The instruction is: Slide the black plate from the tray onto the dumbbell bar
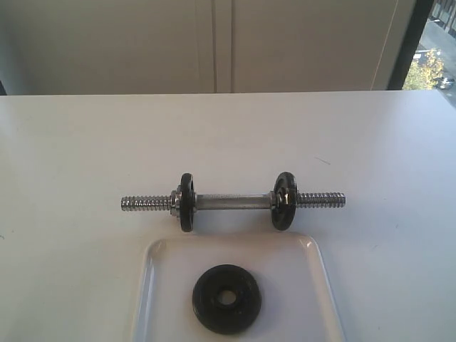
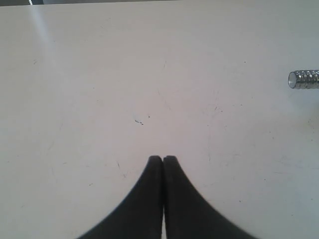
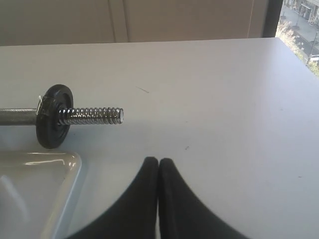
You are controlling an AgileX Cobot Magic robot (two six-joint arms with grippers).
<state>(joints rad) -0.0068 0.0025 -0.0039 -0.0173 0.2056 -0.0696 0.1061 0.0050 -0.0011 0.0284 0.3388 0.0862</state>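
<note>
So nearest the camera the black plate [image 1: 226, 298] is lying flat in the tray [image 1: 151, 285], roughly in the middle of it and not touching the rim as far as I can see, hole facing up. Just past the tray's far rim, the dumbbell bar [image 1: 231, 201] lies on the white table [image 1: 71, 142], running left to right, with a threaded end sticking out each side. It's already got two discs on it standing on edge, the left disc [image 1: 187, 201] and the right disc [image 1: 283, 201], with the smooth chrome bit between them. Neither arm shows in the exterior view. The left gripper [image 2: 163, 160] has its fingers pressed together with nothing between them, over bare table off the bar's left end. The right gripper [image 3: 158, 162] is the same deal, pinched closed on nothing, sitting near the tray's far right corner and the bar's right end. Way at the back there's a pale panelled wall and a window [image 1: 431, 64] far right.
</note>
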